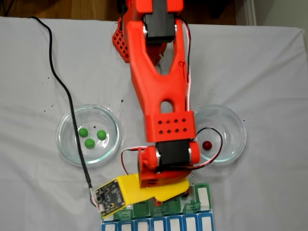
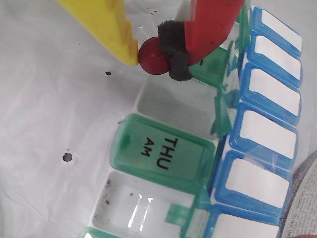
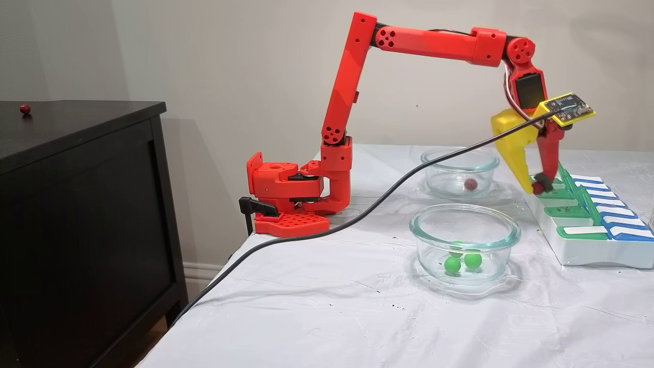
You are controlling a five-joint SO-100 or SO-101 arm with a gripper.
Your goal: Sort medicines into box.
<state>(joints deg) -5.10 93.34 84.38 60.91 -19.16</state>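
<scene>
In the wrist view my gripper (image 2: 154, 55) is shut on a dark red pill (image 2: 150, 60), pinched between the yellow finger (image 2: 116, 29) and the red finger's black pad (image 2: 174, 49). It hangs just above an open white cell (image 2: 173, 101) of the pill box (image 2: 163, 148), beside the shut green THU AM lid. The side fixed view shows the gripper (image 3: 536, 188) at the box's (image 3: 587, 250) far end. Three green pills (image 1: 89, 143) lie in the left glass dish (image 1: 65, 144). One dark red pill (image 1: 207, 145) lies in the right dish (image 1: 238, 139).
A black cable (image 3: 357, 220) runs from the wrist camera across the white cloth and off the table's edge. The arm's base (image 3: 291, 199) is clamped at the table's left edge. On the black cabinet (image 3: 76, 204) lies a stray dark red pill (image 3: 24, 108).
</scene>
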